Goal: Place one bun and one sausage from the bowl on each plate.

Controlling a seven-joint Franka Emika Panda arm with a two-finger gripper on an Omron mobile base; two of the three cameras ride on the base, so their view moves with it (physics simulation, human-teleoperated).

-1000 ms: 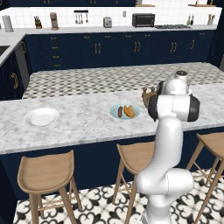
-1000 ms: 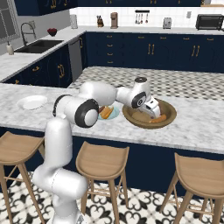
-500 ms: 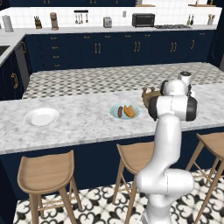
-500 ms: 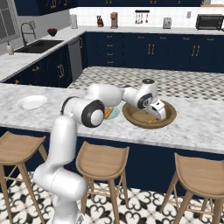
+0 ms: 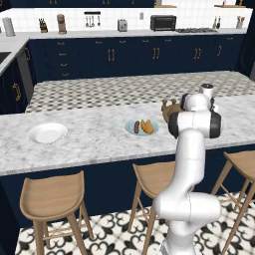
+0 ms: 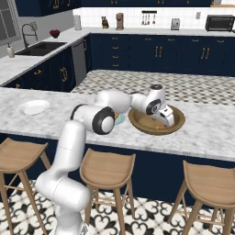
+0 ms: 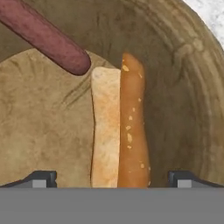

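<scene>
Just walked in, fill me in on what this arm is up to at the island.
The white arm is reaching into the wooden bowl on the marble island. Its end effector hangs open over a bun lying in the bowl, with a sausage beside it; nothing is gripped. The teal plate already holds a bun and a sausage. The white plate farther along the counter has nothing on it yet.

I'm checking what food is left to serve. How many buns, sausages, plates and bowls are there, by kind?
Buns: 2, one in the wooden bowl, one on the teal plate
Sausages: 2, bowl, teal plate
Plates: 2, teal plate, white plate
Bowls: 1, wooden bowl
Total: 7
</scene>
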